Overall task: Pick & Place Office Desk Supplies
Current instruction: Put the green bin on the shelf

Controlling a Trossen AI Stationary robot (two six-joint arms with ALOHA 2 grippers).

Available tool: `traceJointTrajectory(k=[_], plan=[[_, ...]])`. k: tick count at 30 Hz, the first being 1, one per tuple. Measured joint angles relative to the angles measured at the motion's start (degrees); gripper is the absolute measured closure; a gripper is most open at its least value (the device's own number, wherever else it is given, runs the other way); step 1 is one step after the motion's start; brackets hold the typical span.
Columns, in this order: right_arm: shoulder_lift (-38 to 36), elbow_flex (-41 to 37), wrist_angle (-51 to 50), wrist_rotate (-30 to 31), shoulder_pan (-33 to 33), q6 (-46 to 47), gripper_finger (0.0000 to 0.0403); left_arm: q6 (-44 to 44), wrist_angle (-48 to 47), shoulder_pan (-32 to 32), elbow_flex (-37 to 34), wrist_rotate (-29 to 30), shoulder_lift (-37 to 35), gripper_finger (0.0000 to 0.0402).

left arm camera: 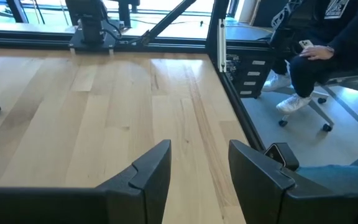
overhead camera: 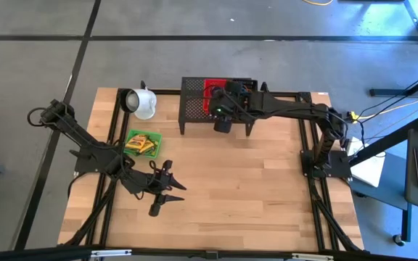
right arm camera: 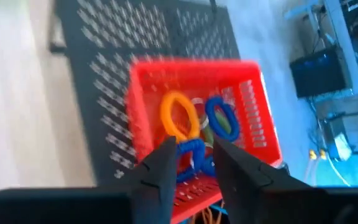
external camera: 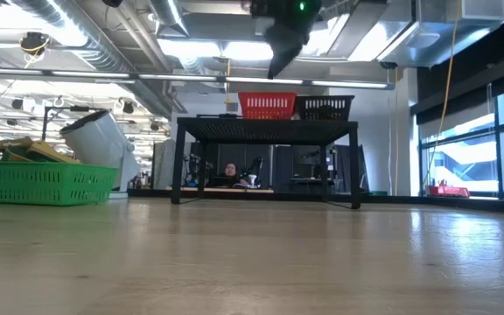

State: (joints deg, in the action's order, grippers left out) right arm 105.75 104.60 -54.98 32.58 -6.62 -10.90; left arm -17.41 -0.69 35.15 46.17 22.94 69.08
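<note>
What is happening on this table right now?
The right gripper hovers over the red basket on the black mesh rack, with its fingers opening above a blue rubber-band loop. Orange and blue loops lie in the basket. The left gripper waits open above the bare table, near the green basket of crayon boxes.

Red basket (external camera: 267, 106) atop black rack (external camera: 268, 131)

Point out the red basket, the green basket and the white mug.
red basket (right arm camera: 260, 134): right wrist view, on its side wall.
green basket (external camera: 46, 184): low view, on its front wall.
white mug (overhead camera: 145, 106): high view, on its side.
</note>
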Motion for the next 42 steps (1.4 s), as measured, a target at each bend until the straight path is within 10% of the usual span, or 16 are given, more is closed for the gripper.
traceJointTrajectory(k=[8, 15, 21, 42], plan=[[-0.15, 10.6, -6.65, -0.76, 6.34, 15.35, 0.0272, -3.62, -11.58, 0.01, -0.02, -0.14, -0.04, 0.0247], [-0.32, 16.35, -10.73, -9.18, 15.06, 30.49, 0.0279, -25.45, -35.27, -1.39, 0.0, 1.03, -1.3, 0.0247], [-0.3, 16.52, -10.69, -9.44, 21.04, 31.42, 0.028, -43.9, -47.89, -6.66, -0.01, 13.11, -0.93, 0.0247], [-0.28, 16.52, -10.67, -9.03, 26.76, 31.48, 0.028, -49.79, -47.63, -24.63, -7.41, 10.53, 7.85, 0.0247]])
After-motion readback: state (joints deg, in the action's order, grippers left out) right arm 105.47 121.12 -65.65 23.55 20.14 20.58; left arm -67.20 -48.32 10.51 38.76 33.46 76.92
